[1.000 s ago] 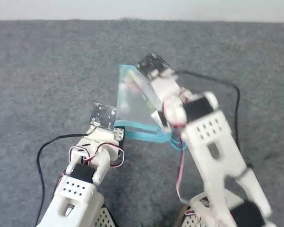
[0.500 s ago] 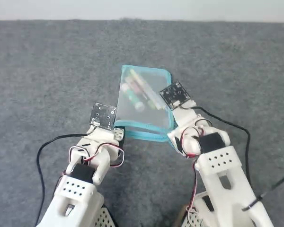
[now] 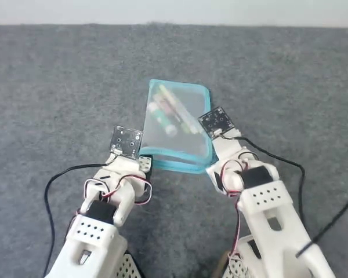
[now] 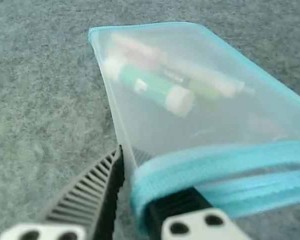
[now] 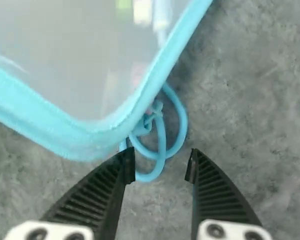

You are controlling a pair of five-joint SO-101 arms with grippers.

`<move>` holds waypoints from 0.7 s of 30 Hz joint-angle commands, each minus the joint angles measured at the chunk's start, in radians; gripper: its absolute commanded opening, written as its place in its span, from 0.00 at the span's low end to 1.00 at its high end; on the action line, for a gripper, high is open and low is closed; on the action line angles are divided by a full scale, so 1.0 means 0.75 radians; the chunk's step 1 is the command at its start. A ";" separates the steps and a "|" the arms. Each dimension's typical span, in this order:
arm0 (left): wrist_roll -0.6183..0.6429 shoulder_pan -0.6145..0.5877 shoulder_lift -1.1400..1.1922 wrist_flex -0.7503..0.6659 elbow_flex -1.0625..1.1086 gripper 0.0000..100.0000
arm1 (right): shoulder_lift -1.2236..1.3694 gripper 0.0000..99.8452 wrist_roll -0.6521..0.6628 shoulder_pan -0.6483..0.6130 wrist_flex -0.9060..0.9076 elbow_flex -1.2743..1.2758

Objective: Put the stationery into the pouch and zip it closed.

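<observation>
The translucent pouch with a blue zip edge lies flat on the grey carpet. Inside it is the stationery: a green-and-white stick and several pens. My left gripper is at the pouch's near left corner, shut on the blue zip edge. My right gripper stands open at the near right corner. The blue pull cord loops between its fingertips, touching neither that I can see.
Grey carpet surrounds the pouch on all sides. A pale wall strip runs along the far edge. Black cables trail beside both arm bases.
My right arm has drawn back from over the pouch to its near right corner. The pouch, tented up a second ago, now lies flat. The left arm has not moved.
</observation>
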 commanded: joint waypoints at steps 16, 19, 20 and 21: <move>0.002 -0.068 -0.020 -0.039 -0.081 0.01 | -0.083 0.16 0.049 -0.189 -0.498 0.188; 0.002 -0.068 -0.020 -0.039 -0.079 0.01 | 0.028 0.16 0.049 -0.189 -0.658 0.174; 0.002 -0.068 -0.020 -0.039 -0.079 0.01 | 0.066 0.16 0.047 -0.189 -0.701 0.164; 0.002 -0.068 -0.020 -0.039 -0.079 0.01 | 0.103 0.16 0.047 -0.189 -0.738 0.149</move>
